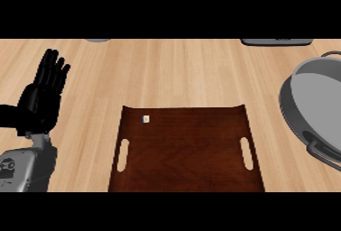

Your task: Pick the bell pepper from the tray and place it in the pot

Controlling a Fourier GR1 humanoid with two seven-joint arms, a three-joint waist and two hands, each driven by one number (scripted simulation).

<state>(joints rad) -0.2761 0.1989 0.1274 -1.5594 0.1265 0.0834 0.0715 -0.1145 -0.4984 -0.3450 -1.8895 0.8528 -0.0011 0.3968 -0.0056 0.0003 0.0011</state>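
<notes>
— Where's the bell pepper?
— Not visible — the tray [186, 153] lies bare. The pot [313, 108] is cut off at right.
— The left robot hand [41, 97]?
— Fingers straight, resting over the surface [173, 72].

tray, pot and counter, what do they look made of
The tray looks like dark, polished wood: reddish-brown grain, with slot handles cut through both sides. The pot looks like matte grey metal, smooth with a loop handle; a coating can't be ruled out. The counter looks like light wood, with pale plank grain.
</notes>
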